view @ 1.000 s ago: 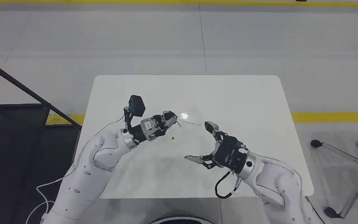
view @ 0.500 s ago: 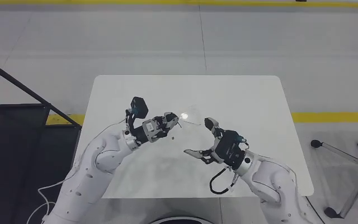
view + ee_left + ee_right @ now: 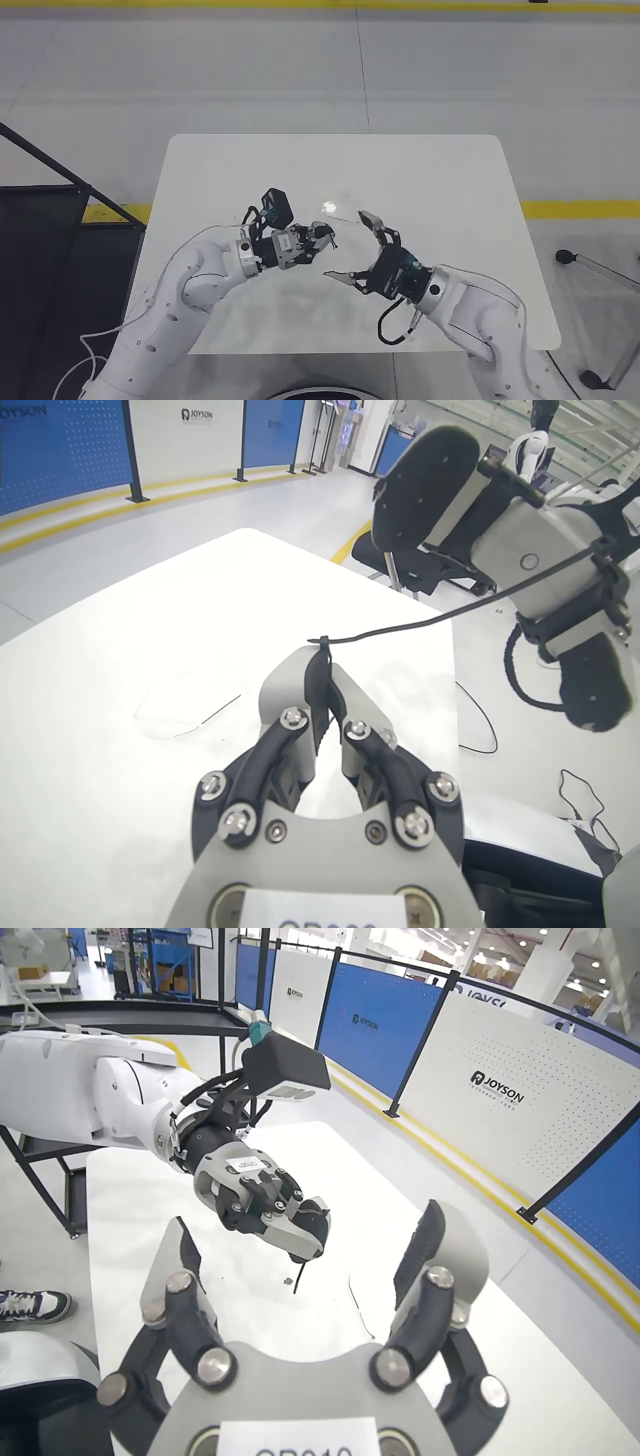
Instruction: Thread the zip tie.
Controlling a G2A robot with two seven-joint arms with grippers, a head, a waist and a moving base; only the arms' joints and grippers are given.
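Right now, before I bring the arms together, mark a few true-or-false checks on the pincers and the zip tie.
1. The left pincer is shut on the zip tie. True.
2. The right pincer grips the tie's tail. False: it is open and holds nothing.
3. The zip tie lies flat on the table. False: the left pincer holds it up above the table.
4. The tie's free tail runs out from the left pincer toward the right pincer. True.
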